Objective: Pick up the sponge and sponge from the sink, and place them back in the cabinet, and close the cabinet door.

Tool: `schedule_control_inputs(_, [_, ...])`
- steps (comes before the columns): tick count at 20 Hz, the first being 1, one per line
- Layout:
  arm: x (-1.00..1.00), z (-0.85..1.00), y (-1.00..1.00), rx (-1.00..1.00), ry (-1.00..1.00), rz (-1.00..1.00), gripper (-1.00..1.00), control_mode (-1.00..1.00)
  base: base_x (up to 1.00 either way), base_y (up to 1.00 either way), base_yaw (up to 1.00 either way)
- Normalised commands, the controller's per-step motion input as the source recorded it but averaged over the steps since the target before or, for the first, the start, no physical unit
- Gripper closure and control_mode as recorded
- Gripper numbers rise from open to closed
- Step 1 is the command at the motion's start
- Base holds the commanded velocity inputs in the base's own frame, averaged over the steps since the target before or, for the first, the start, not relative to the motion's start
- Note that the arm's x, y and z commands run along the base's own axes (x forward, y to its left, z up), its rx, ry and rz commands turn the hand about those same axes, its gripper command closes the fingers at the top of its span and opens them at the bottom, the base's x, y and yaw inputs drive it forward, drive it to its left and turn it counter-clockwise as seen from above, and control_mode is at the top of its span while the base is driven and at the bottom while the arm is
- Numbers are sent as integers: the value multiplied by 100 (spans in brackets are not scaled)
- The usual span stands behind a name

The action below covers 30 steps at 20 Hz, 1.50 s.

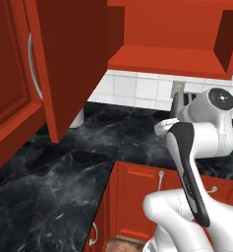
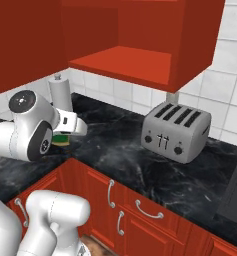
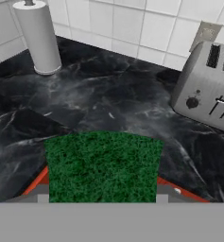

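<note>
The gripper [image 2: 65,137] is clamped on a sponge [image 3: 103,163] with a coarse, scrubby green face and a yellow edge, holding it above the black marbled counter [image 3: 108,108]. Overhead, the glossy red cabinet [image 2: 140,35] stands open, its flat shelf [image 2: 125,65] bare. A brushed-metal four-slot toaster [image 2: 176,131] and a smooth cylindrical paper towel roll [image 3: 38,40] stand near the tiled wall.

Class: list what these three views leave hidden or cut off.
- Sponge: its near end, hidden behind the gripper in the hand view.
- Sponge in the right base view: mostly hidden behind the arm.
- Toaster: cut by the hand view's right edge.
- Cabinet door: top cut by the left base view's edge.
</note>
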Motion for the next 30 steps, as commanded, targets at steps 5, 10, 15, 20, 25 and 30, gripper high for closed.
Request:
schedule_control_inputs(5, [0, 0, 0, 0, 0, 0, 100, 100, 2, 9, 0])
schedule_control_inputs(10, [0, 0, 0, 0, 0, 0, 100, 100, 11, 11, 0])
schedule_control_inputs(15, [8, 9, 3, 0, -3, -5, 100, -100, 7, 5, -1])
schedule_control_inputs(20, [5, 27, 0, 0, -16, -12, 100, -100, 0, 0, 0])
schedule_control_inputs(25, [0, 18, 0, -1, -24, -13, 100, -100, 0, 0, 0])
schedule_control_inputs(30, [0, 8, 0, -4, -30, -9, 100, -100, 0, 0, 0])
